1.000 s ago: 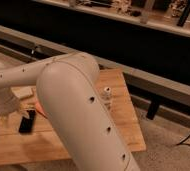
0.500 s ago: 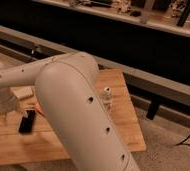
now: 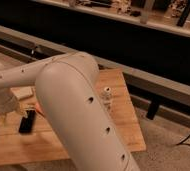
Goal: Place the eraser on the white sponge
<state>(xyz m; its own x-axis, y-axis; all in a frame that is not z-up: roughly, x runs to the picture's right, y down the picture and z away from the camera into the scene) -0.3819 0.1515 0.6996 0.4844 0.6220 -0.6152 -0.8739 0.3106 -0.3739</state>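
Hardly anything has been moved in the last second: the gripper (image 3: pixel 7 111) is kept released and empty, the eraser (image 3: pixel 27 121) is left flat on the table (image 3: pixel 123 107) just right of it, and the white sponge (image 3: pixel 23 92) is seen just beyond it; grasping remains undone
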